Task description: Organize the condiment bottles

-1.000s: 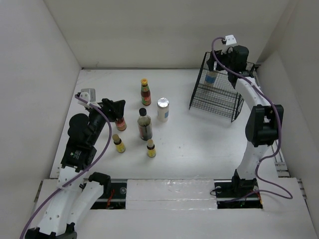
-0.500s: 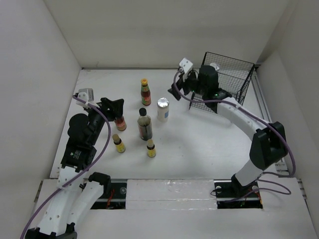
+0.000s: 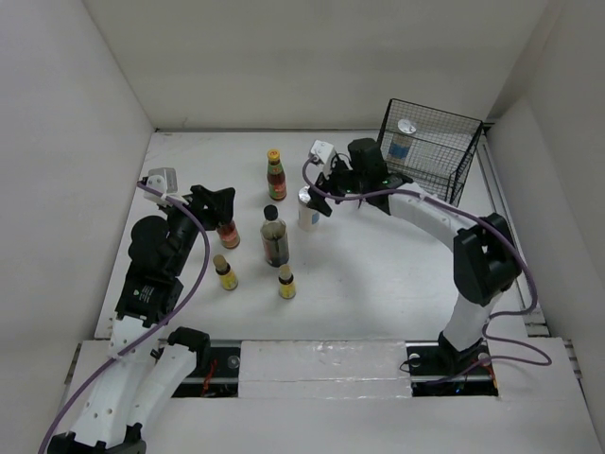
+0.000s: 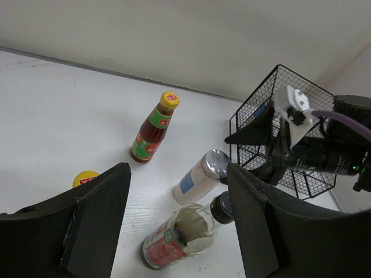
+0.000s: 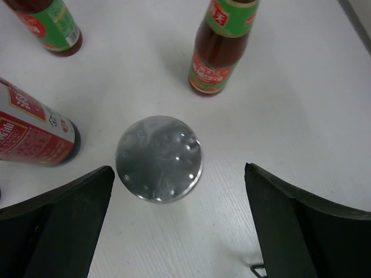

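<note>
One shaker [image 5: 159, 157] sits centred beneath the wide-open, empty right gripper [image 5: 178, 171]: descend straight, clamp its body; left gripper [image 4: 178, 171] seems half-open.

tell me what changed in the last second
The right gripper pulled away from the wire basket, leaving a white shaker inside, swung left and now hovers open over the second shaker on the table. The basket stayed where it was. The left gripper and the other bottles stayed put.
</note>
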Action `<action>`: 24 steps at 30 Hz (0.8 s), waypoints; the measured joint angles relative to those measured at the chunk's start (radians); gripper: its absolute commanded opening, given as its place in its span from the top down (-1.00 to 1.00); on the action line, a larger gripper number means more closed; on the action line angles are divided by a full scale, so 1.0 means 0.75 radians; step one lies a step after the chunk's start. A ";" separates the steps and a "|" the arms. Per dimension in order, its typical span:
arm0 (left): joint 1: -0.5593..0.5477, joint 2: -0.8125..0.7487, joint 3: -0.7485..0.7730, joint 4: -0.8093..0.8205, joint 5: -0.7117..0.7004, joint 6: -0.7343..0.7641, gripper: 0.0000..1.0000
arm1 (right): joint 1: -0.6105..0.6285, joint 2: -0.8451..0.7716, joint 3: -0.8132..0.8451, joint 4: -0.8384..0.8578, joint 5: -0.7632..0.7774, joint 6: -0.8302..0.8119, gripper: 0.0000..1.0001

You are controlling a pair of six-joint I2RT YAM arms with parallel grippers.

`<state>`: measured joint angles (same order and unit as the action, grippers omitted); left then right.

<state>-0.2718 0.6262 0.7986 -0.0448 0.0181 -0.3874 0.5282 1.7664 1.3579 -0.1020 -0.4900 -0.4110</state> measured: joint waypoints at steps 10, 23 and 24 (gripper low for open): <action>0.000 0.009 0.000 0.002 0.006 0.000 -0.26 | 0.055 0.148 0.059 -0.022 -0.053 -0.024 -0.07; 0.000 0.024 0.000 0.003 0.032 0.001 -0.26 | -0.042 -0.135 -0.025 0.061 0.035 0.085 0.09; 0.000 0.024 0.000 0.003 0.033 0.001 -0.26 | -0.072 -0.194 -0.025 0.072 0.061 0.093 0.09</action>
<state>-0.2718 0.6441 0.7986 -0.0425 0.0425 -0.3870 0.4740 1.6211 1.3392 -0.0483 -0.4446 -0.3416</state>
